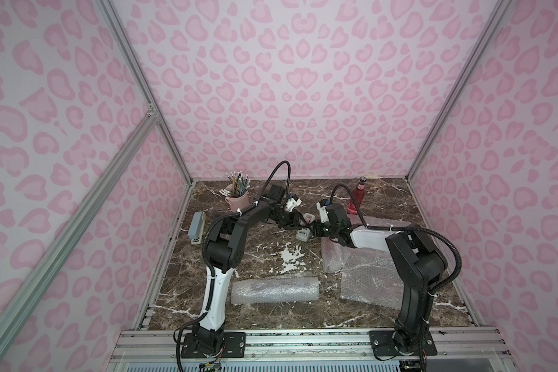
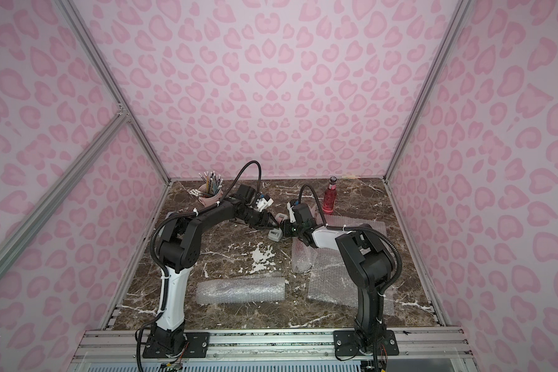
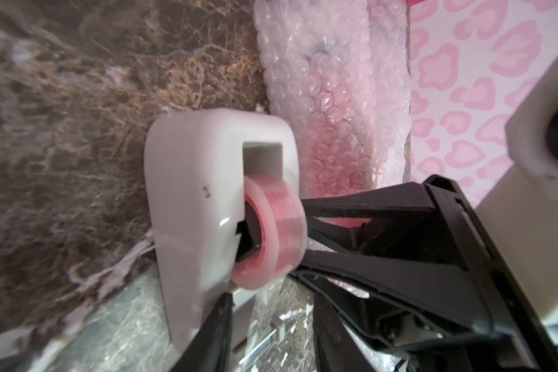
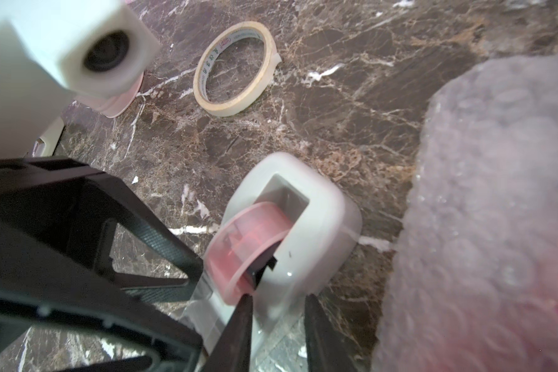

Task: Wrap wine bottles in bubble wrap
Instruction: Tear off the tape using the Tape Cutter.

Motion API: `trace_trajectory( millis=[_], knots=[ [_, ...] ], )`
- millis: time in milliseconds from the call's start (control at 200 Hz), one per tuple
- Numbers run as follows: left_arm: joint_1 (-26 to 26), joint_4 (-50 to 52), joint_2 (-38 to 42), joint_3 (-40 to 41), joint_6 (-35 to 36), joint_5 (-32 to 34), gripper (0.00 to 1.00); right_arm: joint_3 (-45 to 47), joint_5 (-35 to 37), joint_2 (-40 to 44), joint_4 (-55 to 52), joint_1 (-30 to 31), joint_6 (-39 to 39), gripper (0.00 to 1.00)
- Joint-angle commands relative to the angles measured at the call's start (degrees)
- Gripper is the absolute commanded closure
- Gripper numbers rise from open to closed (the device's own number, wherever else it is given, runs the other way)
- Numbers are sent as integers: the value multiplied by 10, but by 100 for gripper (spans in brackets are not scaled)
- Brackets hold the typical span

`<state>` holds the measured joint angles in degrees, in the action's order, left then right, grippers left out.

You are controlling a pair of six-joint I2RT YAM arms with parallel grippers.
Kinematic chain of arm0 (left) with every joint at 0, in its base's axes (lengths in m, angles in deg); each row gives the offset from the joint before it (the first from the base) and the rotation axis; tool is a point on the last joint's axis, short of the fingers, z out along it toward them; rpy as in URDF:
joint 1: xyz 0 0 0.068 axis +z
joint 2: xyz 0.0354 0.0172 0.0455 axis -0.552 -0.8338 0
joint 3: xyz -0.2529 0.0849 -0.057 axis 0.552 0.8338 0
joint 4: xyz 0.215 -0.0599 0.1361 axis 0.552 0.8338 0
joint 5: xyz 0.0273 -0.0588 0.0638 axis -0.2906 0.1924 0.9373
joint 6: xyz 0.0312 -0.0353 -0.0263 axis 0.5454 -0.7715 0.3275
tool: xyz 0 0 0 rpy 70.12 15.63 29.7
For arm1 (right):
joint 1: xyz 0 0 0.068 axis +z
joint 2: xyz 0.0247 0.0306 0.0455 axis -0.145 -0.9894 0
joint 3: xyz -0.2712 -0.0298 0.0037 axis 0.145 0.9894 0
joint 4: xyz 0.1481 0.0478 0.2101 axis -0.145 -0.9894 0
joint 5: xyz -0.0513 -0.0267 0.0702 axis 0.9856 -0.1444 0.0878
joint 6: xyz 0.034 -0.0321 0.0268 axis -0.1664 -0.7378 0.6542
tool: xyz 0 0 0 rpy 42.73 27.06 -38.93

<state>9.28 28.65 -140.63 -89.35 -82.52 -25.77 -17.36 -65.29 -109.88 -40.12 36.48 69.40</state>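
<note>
Both arms are bent elbows-up and meet at the tape dispenser [image 4: 319, 232]. The left gripper [image 3: 273, 301] is spread, just beside the tape dispenser. The right gripper [image 4: 277, 298] seems to pinch its base. A bubble-wrapped bottle [image 3: 332, 122] lies just beside the tape dispenser; a pink-red bottle [image 1: 357, 196] stands upright beyond it.

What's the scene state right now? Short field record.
left gripper: open, fingertips flanking the tape roll
right gripper: shut on tape dispenser
wrapped bundle: bubble wrap, pink-red showing through, beside dispenser
bubble wrap tube: lying near front edge
pink-red bottle: unwrapped, upright at back
flat bubble wrap sheets: front right
masking tape ring: lying flat
</note>
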Motion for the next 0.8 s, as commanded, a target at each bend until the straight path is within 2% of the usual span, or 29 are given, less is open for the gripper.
trace_trajectory(
  millis=[0, 105, 125, 220, 500, 795],
  knots=[
    [0, -8, -5, -4, 1, -11, 59, 7, 0, -8, -38, -1, 2, 70],
    [0, -18, -1, 0, -8, -25, 64, 7, -1, -10, -37, -2, 3, 70],
    [0, -19, -1, 0, -8, -27, 69, 8, -2, -10, -37, -2, 3, 70],
    [0, -7, -2, 1, 0, -28, 79, 8, -2, -10, -36, -2, 3, 70],
    [1, 2, 3, 0, 3, -30, 97, 10, -7, -12, -35, -1, 3, 72],
    [1, 34, 45, 20, 19, -39, 97, 15, -2, -13, -33, -4, 2, 72]
  ],
)
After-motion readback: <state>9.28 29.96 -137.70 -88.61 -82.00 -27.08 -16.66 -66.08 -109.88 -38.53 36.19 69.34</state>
